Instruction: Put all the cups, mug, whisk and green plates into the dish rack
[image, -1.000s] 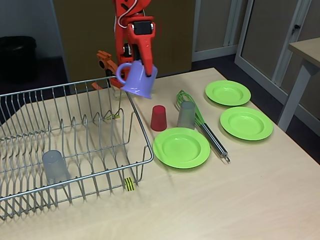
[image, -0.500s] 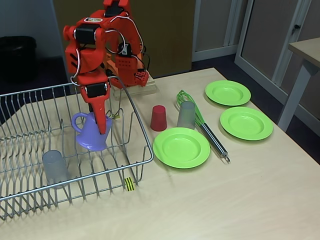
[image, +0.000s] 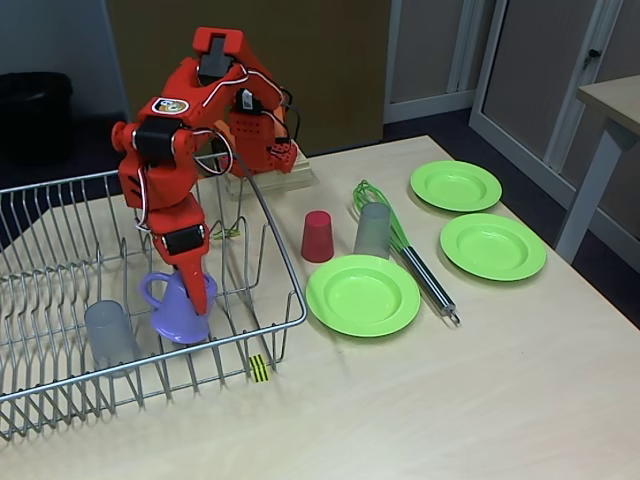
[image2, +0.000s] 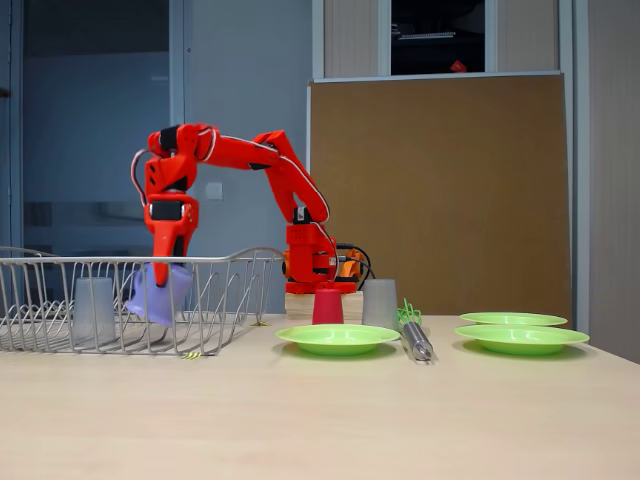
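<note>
Two fingers (image: 192, 290) clamp the mug (image: 178, 310)

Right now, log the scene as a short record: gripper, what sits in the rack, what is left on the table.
gripper: gripper down inside the dish rack, shut on the mug
mug: lilac, upside down, tilted, in the rack
in rack: one grey cup, upside down, beside the mug
on table: red cup, grey cup, whisk, three green plates
whisk: lying behind the grey cup, handle toward the camera
</note>
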